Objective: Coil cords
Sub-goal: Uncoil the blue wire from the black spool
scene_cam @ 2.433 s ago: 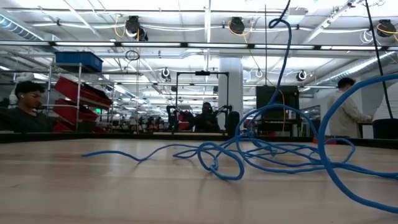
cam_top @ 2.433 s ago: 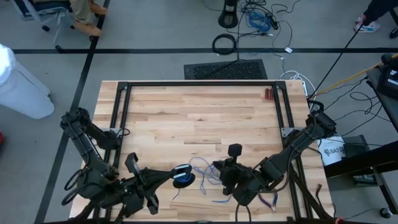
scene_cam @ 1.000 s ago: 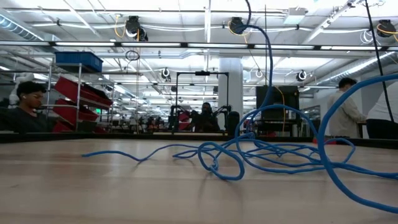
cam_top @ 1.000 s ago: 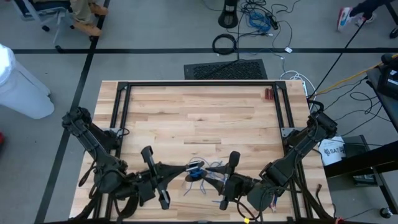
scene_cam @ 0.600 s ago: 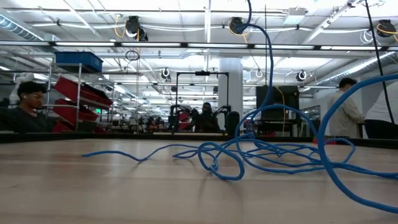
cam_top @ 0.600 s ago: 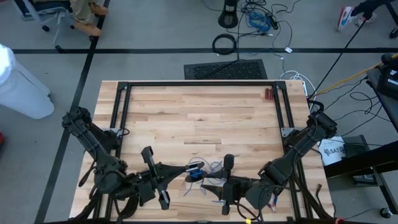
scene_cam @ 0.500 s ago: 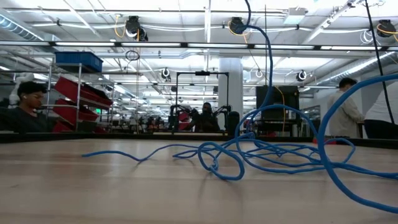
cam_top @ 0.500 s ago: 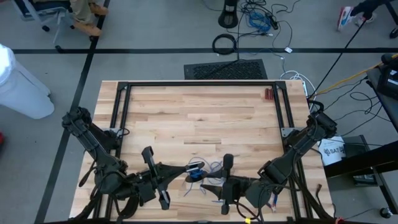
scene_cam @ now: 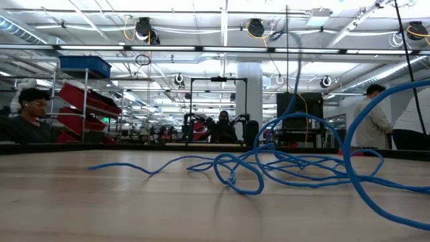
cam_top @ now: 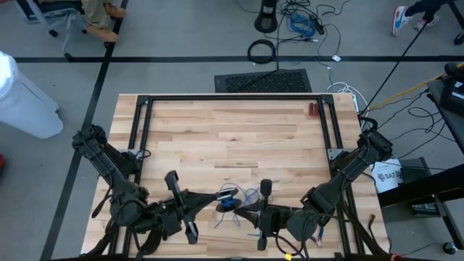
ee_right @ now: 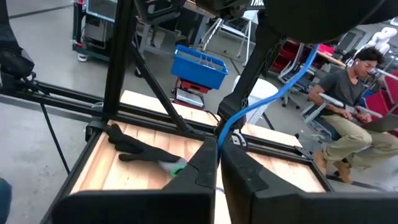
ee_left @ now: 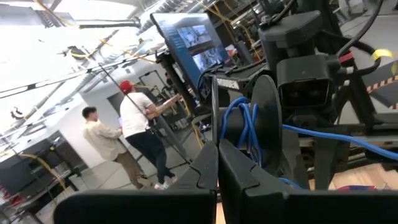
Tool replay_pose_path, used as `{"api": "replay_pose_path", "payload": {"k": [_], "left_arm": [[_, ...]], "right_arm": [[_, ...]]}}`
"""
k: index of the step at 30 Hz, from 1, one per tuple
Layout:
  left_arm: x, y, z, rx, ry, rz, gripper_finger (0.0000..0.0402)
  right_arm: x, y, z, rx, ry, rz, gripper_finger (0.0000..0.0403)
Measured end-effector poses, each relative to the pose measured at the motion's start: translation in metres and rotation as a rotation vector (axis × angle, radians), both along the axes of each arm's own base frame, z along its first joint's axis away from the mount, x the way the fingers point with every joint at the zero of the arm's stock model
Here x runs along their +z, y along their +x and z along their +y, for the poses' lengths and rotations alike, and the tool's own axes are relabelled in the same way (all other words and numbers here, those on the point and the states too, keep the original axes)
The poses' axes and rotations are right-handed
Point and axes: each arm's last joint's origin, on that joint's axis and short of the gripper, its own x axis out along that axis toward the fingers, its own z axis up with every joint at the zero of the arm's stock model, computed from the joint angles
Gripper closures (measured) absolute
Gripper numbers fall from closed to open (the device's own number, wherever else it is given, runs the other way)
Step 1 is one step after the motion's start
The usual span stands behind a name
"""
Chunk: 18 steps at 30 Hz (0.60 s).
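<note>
The cord is thin and blue. Part of it is wound on a small dark spool [ee_left: 245, 121] that my left gripper [cam_top: 220, 197] holds above the table's near middle. The rest lies in loose loops [scene_cam: 289, 165] on the wood near the front edge. My right gripper [cam_top: 238, 211] stands just right of the spool, shut on a strand that runs from the loops up to the spool. In the low view that strand [scene_cam: 287, 74] rises out of the picture. My left gripper pinches the rim of the spool's near disc [ee_left: 215, 127] between its two fingers, coming about level from the table's left. The spool hangs clear of the table, its axis roughly across the fingers. My right gripper pinches one blue strand [ee_right: 219, 138] between its fingertips, coming about level from the table's right. From there the strand climbs [ee_right: 292, 74] toward the spool.
A black frame [cam_top: 232, 97] runs round the table's far half. Red-handled pliers [cam_top: 313, 109] lie at the far right. A thick black cable ring [cam_top: 262, 51] lies on the floor beyond. People sit and stand in the room behind the table.
My right gripper has shut on the cord strand beside the spool, and its wrist has turned a little. In the low view the rising strand is still curved, now blurred by motion. The loops on the table have stayed put.
</note>
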Motion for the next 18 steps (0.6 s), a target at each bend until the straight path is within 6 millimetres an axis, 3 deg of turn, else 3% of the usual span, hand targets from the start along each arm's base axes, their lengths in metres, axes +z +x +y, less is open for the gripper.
{"api": "replay_pose_path", "payload": {"k": [11, 18], "left_arm": [[-0.009, 0.012, 0.019, 0.260, -0.042, 0.082, 0.0400], [-0.022, 0.016, 0.027, 0.410, 0.050, 0.191, 0.0400]], "right_arm": [[-0.001, 0.000, 0.003, 0.114, 0.042, 0.018, 0.0402], [-0.001, 0.000, 0.004, 0.121, 0.034, 0.018, 0.0403]]}}
